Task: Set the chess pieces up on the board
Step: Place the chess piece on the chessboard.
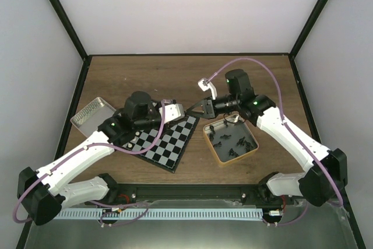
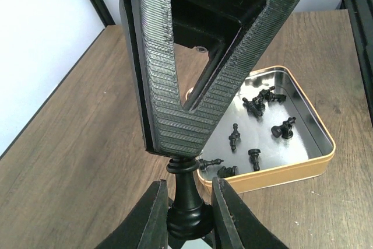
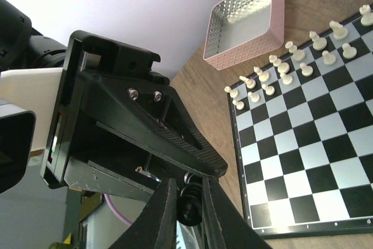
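Note:
My two grippers meet tip to tip above the far right corner of the board [image 1: 169, 141]. My left gripper [image 2: 186, 214] is shut on the base of a glossy black chess piece [image 2: 185, 193]. My right gripper [image 3: 191, 208] is shut on that piece's upper part [image 3: 191, 202], which its finger hides in the left wrist view. In the top view the left gripper [image 1: 187, 111] and the right gripper [image 1: 196, 109] nearly touch. Cream-white pieces [image 3: 280, 68] stand in two rows at the board's left side [image 1: 133, 138]. The other squares [image 3: 326, 144] are bare.
A gold-rimmed tin [image 1: 208, 139] right of the board holds several loose black pieces [image 2: 256, 104], most lying down; its rim [image 2: 274, 176] is just beyond my left fingers. A silver-and-pink tin [image 3: 274, 21] sits at the table's left [image 1: 87, 115].

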You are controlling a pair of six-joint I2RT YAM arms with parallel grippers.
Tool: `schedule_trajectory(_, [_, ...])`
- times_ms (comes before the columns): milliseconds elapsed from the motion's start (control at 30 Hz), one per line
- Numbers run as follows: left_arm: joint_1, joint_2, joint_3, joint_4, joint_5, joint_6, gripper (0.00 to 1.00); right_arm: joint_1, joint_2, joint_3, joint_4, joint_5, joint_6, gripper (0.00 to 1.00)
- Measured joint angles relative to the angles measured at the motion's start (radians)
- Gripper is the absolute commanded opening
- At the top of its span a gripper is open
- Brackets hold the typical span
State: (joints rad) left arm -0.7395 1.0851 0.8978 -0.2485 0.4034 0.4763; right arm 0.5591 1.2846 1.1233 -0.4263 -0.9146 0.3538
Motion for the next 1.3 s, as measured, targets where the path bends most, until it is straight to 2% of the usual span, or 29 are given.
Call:
schedule_trajectory(100, [0.0, 0.0, 0.0, -0.001, -0.006, 0.0, 0.05, 0.0, 0.005, 0.002, 0.0, -0.008, 0.008, 0.05])
schedule_trajectory(133, [0.0, 0.0, 0.0, -0.002, -0.008, 0.0, 0.09, 0.0, 0.006, 0.003, 0.001, -0.008, 0.009, 0.04])
schedule_trajectory(267, [0.0, 0.0, 0.0, 0.002, -0.023, -0.013, 0.51, 0.0, 0.01, 0.008, 0.001, 0.004, 0.015, 0.03])
schedule_trajectory(467, [0.0, -0.023, -0.002, 0.033, -0.138, -0.095, 0.75, 0.002, 0.01, 0.008, 0.001, 0.104, 0.024, 0.03])
schedule_trajectory(700, [0.0, -0.177, -0.045, 0.079, -0.416, -0.243, 0.83, 0.02, 0.033, -0.023, 0.024, 0.302, 0.024, 0.04])
schedule_trajectory(933, [0.0, -0.282, -0.047, 0.142, -0.707, -0.378, 0.87, 0.153, 0.154, -0.031, 0.042, 0.52, 0.024, 0.04])
schedule_trajectory(1133, [0.0, -0.407, -0.135, 0.254, -0.798, -0.383, 0.91, 0.283, 0.283, -0.029, 0.045, 0.677, 0.028, 0.04])
schedule_trajectory(1300, [0.0, -0.455, -0.216, 0.317, -0.861, -0.368, 0.93, 0.315, 0.338, -0.029, 0.009, 0.778, 0.034, 0.04])
